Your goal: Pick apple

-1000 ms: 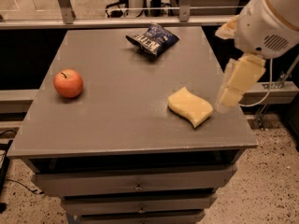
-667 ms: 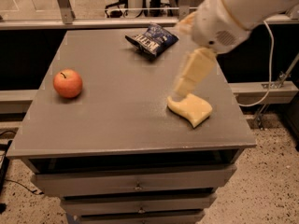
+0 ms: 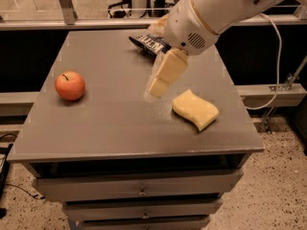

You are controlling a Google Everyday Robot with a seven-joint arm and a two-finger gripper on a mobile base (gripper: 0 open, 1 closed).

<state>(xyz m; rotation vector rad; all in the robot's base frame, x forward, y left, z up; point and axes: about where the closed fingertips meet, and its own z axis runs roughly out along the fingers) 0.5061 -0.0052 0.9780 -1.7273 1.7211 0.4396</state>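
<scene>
Moved since the earlier frame: gripper [image 3: 156,87], swung leftward from the sponge [image 3: 195,109] side to mid-surface, hanging above it; its jaws are apart. Sponge just to its right; snack bag [image 3: 149,43] behind. Apple [image 3: 70,85] at left of surface [image 3: 120,133], well apart, untouched. Step: approach. Next move likely calls for further leftward travel, then descent over the apple.

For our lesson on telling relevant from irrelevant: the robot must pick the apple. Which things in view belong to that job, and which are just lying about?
Belong to the job:
apple, left on the table
end effector, above the table's middle, apart from the apple

Just lying about:
yellow sponge, on the right
dark snack bag, at the back
</scene>
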